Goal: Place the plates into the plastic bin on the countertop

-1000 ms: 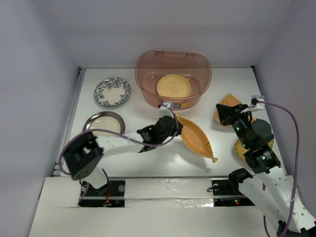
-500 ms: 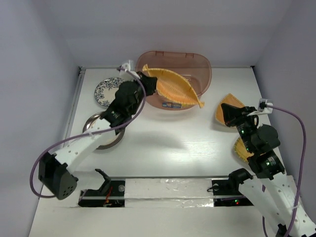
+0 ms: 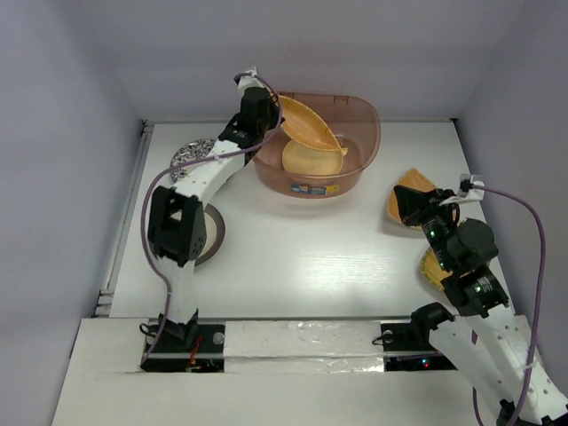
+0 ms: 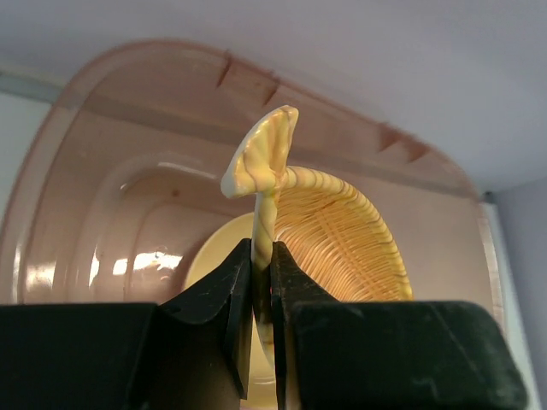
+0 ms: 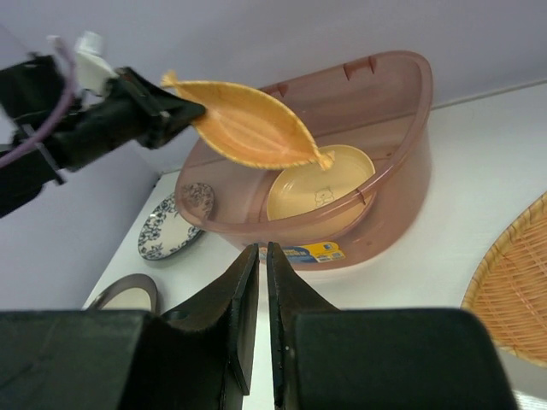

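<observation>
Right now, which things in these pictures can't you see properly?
- Flowered plate: overhead view, left arm covers most of it.
- Metal-rimmed plate: overhead view, largely under the left arm.
- Orange plate on the right and its nearer twin: overhead view, right arm overlaps both.
- Label on the tub: print too small to read, overhead or right wrist view.
</observation>
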Robot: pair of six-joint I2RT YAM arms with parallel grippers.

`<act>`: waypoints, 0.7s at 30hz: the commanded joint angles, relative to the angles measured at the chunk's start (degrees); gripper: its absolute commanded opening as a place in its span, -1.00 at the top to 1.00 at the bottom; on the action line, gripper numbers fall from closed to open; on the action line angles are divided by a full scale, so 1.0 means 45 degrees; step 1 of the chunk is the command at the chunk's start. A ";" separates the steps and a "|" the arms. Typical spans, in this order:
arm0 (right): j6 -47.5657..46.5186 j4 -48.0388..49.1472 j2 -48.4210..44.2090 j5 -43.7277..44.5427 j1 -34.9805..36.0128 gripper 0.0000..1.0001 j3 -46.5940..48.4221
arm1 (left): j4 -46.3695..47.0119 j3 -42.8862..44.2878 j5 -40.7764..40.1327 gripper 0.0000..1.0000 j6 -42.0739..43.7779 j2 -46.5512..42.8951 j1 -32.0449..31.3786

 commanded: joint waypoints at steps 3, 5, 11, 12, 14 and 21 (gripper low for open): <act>-0.0318 0.0510 0.0338 -0.0262 0.0072 0.70 0.0058 | -0.1385 0.2788 0.0815 1.00 -0.0649 0.1770 0.0001; -0.0318 0.0569 0.0416 -0.0359 0.0072 0.70 0.0019 | -0.1486 0.2714 0.0990 1.00 -0.0766 0.2008 0.0001; -0.0240 0.0725 0.0749 -0.0496 0.0072 0.65 -0.0040 | -0.1700 0.2245 0.0679 0.99 -0.0690 0.2653 0.0001; -0.0240 0.0725 0.0826 -0.0535 0.0072 0.65 -0.0059 | -0.1798 0.2380 0.0621 0.90 -0.0592 0.2828 0.0001; -0.0259 0.0725 0.1080 -0.0594 0.0072 0.63 -0.0001 | -0.2188 0.2518 0.0425 0.61 -0.0144 0.2946 0.0001; -0.0240 0.1329 0.1607 -0.0633 0.0072 0.65 -0.0098 | -0.2888 0.2632 0.0268 -0.06 0.0970 0.2284 0.0001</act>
